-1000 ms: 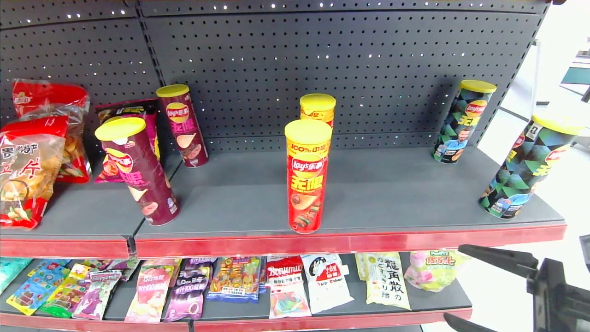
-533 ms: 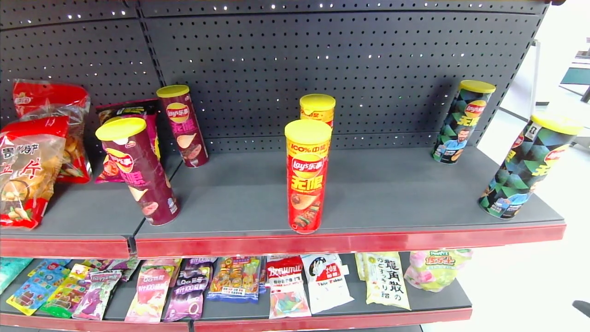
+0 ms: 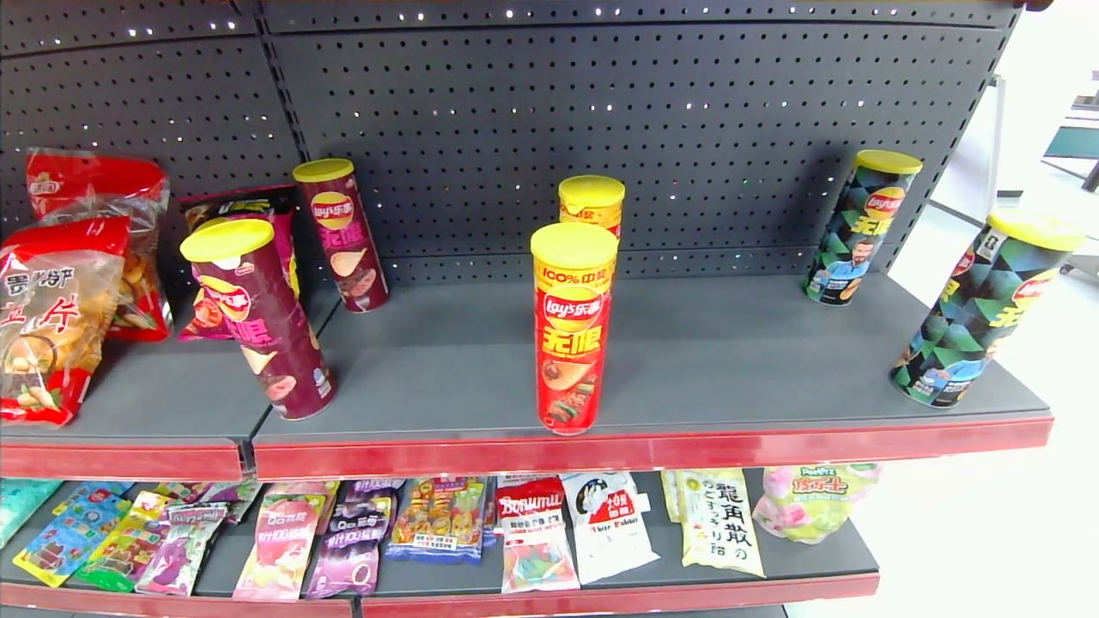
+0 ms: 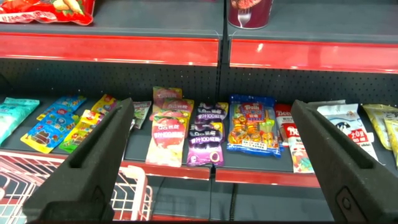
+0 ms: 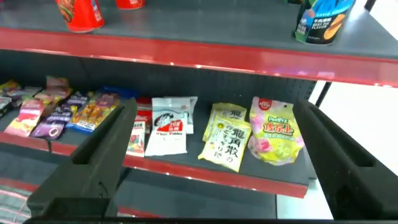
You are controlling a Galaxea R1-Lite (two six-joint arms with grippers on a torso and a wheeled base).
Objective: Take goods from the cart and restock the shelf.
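1. Since the left gripper [image 4: 211, 106] and the right gripper [image 5: 214, 106] both stand with fingers wide apart and nothing between them, the step in hand reads as the fetch: going for a fresh item, not placing one.
2. Goods to stock: judged to be in the red wire cart [image 4: 93, 190], which sits low beside the left gripper, below the lower shelf [image 4: 249, 175] of snack packets.
3. Upper shelf [image 3: 730, 343] has broad bare stretches between the maroon canister [image 3: 258, 318], the red canister [image 3: 571, 335] and the dark patterned canister [image 3: 979, 309]. Plenty of room to restock.
4. Next move calls for dropping toward the cart, centring the spread fingers on one item, and closing only once it sits squarely between them.
5. Hard to make out: the cart is cut off at the frame edge and its contents are hidden, so which item comes next cannot be told.
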